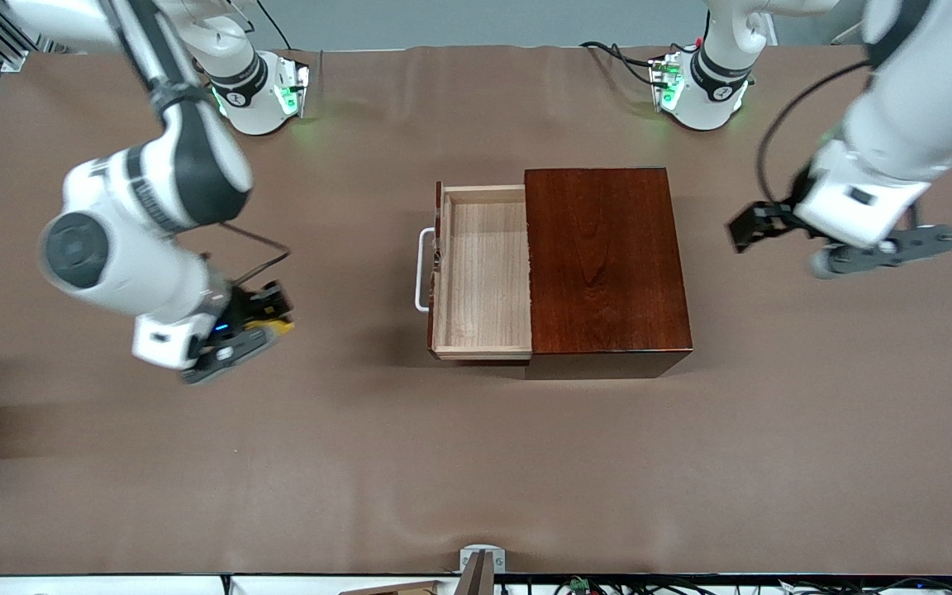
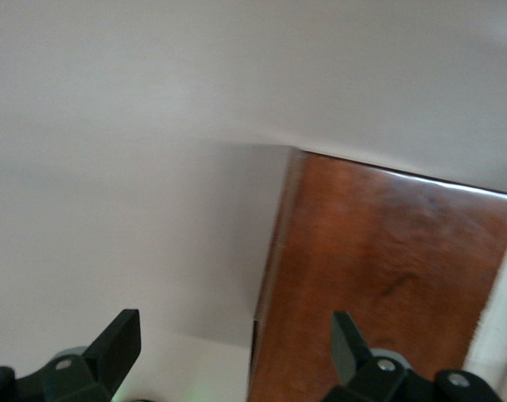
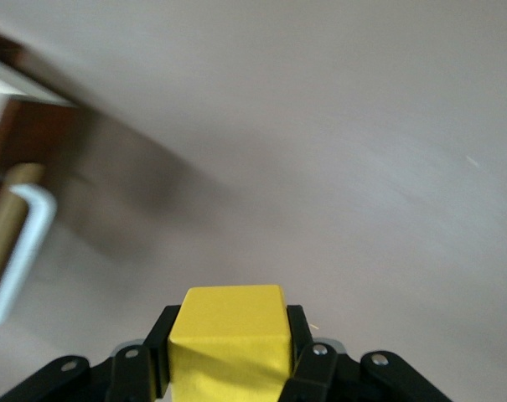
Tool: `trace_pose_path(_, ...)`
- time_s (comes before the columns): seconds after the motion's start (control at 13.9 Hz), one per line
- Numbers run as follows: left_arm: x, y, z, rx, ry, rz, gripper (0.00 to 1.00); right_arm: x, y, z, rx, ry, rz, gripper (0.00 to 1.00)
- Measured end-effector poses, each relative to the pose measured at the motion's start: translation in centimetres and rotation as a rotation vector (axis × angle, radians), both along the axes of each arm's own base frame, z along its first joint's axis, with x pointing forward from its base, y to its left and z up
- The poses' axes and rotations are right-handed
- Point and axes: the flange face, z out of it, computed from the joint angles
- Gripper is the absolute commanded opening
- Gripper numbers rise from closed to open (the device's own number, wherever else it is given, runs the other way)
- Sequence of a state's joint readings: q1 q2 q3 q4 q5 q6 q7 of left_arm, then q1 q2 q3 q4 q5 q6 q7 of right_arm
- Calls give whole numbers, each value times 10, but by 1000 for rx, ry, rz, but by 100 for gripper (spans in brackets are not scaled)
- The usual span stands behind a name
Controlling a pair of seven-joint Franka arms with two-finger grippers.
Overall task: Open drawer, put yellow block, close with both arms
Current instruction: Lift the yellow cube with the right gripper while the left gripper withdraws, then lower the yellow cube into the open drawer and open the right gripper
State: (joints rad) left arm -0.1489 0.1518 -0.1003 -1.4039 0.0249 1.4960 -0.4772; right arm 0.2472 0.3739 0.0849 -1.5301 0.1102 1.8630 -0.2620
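Bare brown table (image 1: 476, 463) fills the strip closest to the front camera, and nothing rests on that stretch. Farther up, toward the right arm's end, the right gripper (image 1: 265, 318) hangs over the table with its 2 fingers clamped on the yellow block (image 1: 278, 327); in the right wrist view the cube (image 3: 228, 335) sits squarely between the black fingers (image 3: 299, 339), its top face and 1 side showing above them. Only bare table shows between that gripper and the drawer (image 1: 483, 273), which is pulled out of the dark reddish-brown wooden box (image 1: 604, 260) toward the right arm's end, with its pale-wood tray open to view. Its white U-shaped handle (image 1: 421, 269) faces the block-holding gripper, and the same handle (image 3: 18, 251) shows at the edge of the right wrist view. At the box's other end, the left gripper (image 1: 747, 227) hovers over the table, well apart from the box, with its 2 fingers (image 2: 119, 343) spread wide and nothing between them; the left wrist view shows a corner of the glossy box top (image 2: 379, 276) ahead of it. Both arm bases (image 1: 257, 91) stand along the table edge farthest from the front camera.
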Motion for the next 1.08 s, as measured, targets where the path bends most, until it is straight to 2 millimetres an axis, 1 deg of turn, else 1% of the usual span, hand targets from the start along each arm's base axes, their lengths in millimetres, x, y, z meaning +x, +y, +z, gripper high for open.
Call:
trace_pose_path(0.14, 6, 34, -9, -38, 19, 10, 100, -13, 41, 7, 34, -26, 129, 0)
trace_pose_path(0.22, 9, 49, -15, -65, 26, -29, 100, -19, 58, 10, 51, -45, 206, 0)
trace_pose_path(0.36, 14, 76, -23, -87, 19, -118, 100, -29, 82, 12, 73, -76, 384, 0)
trace_pose_path(0.43, 16, 84, -24, -90, 11, -158, 100, -34, 94, 12, 80, -89, 480, 0)
trace_pose_path(0.57, 18, 87, -23, -93, -2, -199, 100, -48, 119, 13, 85, -113, 656, 0)
trace_pose_path(0.65, 18, 85, -23, -93, -4, -206, 100, -55, 134, 14, 84, -131, 737, 0)
trace_pose_path(0.72, 17, 83, -22, -93, -5, -211, 100, -66, 153, 15, 84, -149, 810, 0)
trace_pose_path(0.93, 17, 80, -22, -94, -6, -215, 100, -113, 219, 19, 29, -184, 989, 0)
trace_pose_path(1.08, 17, 80, -22, -94, -6, -216, 100, -140, 254, 24, -54, -226, 1101, 0)
